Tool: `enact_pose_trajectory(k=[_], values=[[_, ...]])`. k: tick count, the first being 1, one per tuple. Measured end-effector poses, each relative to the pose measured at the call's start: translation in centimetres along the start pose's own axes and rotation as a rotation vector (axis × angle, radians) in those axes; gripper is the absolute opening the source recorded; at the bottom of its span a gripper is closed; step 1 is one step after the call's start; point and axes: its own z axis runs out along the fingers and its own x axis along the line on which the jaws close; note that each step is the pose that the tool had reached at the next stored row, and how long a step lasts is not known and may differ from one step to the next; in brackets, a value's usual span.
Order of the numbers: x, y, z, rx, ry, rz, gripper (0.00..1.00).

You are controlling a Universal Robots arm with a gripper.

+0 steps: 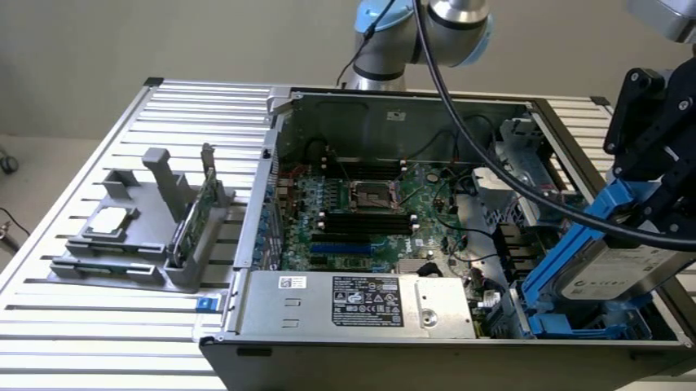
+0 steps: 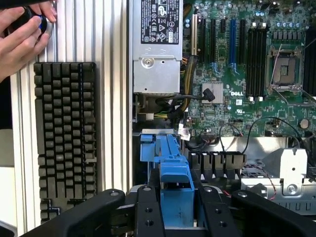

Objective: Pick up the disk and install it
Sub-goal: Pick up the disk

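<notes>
The disk (image 1: 633, 267) is a silver drive with a white label in a blue carrier. It hangs tilted over the blue drive bay (image 1: 560, 322) at the open computer case's front corner, on the exterior view's right. My gripper (image 1: 644, 221) is shut on it from above. In the wrist view the blue carrier of the disk (image 2: 175, 170) sits clamped between the black fingers (image 2: 148, 212) of my gripper (image 2: 176, 202), pointing toward the bay's blue rails (image 2: 150, 143). The disk's lower end looks close to the bay; whether they touch I cannot tell.
The case wall (image 1: 381, 110) surrounds a green motherboard (image 1: 359, 220) and a grey power supply (image 1: 359, 301). A black cable (image 1: 490, 167) drapes across the case. A grey holder (image 1: 130, 244) with a silver chip (image 1: 109, 220) and green card (image 1: 194, 216) stands at the left. A keyboard (image 2: 64, 138) and a person's hand (image 2: 19, 34) lie beside the case.
</notes>
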Motion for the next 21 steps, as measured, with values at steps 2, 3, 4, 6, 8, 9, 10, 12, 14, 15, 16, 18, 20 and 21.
enact_pose_trajectory(k=[2, 3, 4, 6, 8, 9, 10, 12, 14, 15, 16, 18, 20, 21], values=[[0.1, -0.05, 0.03, -0.0001, -0.0021, -0.001, 0.33], [0.1, -0.07, 0.03, -0.0001, -0.0043, -0.001, 0.33], [0.2, -0.09, 0.05, -0.0001, -0.0066, -0.002, 0.33], [0.4, -0.11, 0.14, -0.0001, -0.0113, -0.004, 0.33], [0.6, -0.12, 0.20, -0.0002, -0.0189, -0.005, 0.33], [0.6, -0.12, 0.23, -0.0002, -0.0230, -0.006, 0.33], [0.6, -0.12, 0.27, -0.0002, -0.0271, -0.006, 0.33], [0.7, -0.16, 0.35, -0.0002, -0.0339, -0.007, 0.33], [1.0, -0.18, 0.38, -0.0002, -0.0389, -0.007, 0.33], [1.1, -0.17, 0.42, -0.0002, -0.0409, -0.008, 0.33], [1.2, -0.17, 0.49, -0.0002, -0.0424, -0.008, 0.33], [1.3, -0.18, 0.71, -0.0003, -0.0460, -0.009, 0.33], [1.4, -0.19, 0.80, -0.0003, -0.0512, -0.010, 0.33], [1.4, -0.19, 0.82, -0.0003, -0.0542, -0.011, 0.33]])
